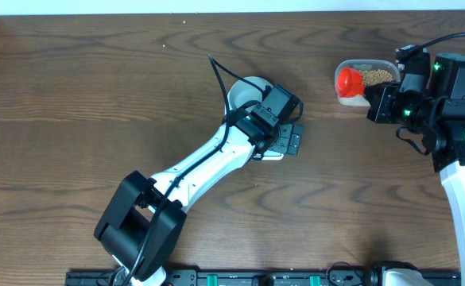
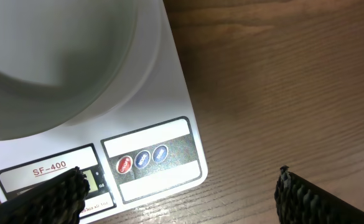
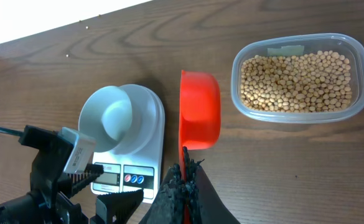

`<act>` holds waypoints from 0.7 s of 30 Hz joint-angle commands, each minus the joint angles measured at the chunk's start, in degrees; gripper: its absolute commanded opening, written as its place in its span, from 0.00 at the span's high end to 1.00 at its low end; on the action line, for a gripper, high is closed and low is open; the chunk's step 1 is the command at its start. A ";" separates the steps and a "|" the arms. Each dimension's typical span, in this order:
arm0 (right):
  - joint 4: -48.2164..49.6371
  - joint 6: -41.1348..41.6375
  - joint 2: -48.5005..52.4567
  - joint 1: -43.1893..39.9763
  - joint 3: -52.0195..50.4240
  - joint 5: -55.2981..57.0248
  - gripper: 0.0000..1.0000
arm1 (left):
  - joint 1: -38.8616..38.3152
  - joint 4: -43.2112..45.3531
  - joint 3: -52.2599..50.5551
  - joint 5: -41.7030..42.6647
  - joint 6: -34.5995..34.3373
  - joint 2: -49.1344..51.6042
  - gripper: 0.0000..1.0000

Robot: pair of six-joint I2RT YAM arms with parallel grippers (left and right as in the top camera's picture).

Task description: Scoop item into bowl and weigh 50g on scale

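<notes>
The scale bears "SF-400" printed by its display. Above it the left pincer gapes wide, empty; the right pincer is clamped on a red scoop.

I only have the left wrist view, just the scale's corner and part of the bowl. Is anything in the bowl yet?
Observer: No, the right wrist view shows the bowl empty on the scale.
Operator: Where's the scoop?
Observer: The red scoop is held by its handle in the shut right gripper, and it looks empty.
Operator: And the supply?
Observer: The beans lie in the clear tub, to the scoop's right in that view.
</notes>
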 commanded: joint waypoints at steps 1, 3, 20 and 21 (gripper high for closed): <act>-0.20 -1.29 0.02 -0.15 0.74 -0.17 0.99 | 0.24 0.02 -0.26 -0.35 0.09 -0.22 0.02; -0.17 -1.29 0.02 -0.15 0.74 -0.17 0.99 | 0.24 0.22 -0.26 -0.33 0.09 -0.22 0.02; -0.13 -1.29 0.02 -0.15 0.74 -0.15 0.99 | -2.08 1.53 -0.28 3.26 -0.57 -0.02 0.02; -0.13 -1.31 0.02 -0.15 0.74 -0.15 0.99 | -2.25 1.53 -0.28 3.26 -0.57 0.11 0.02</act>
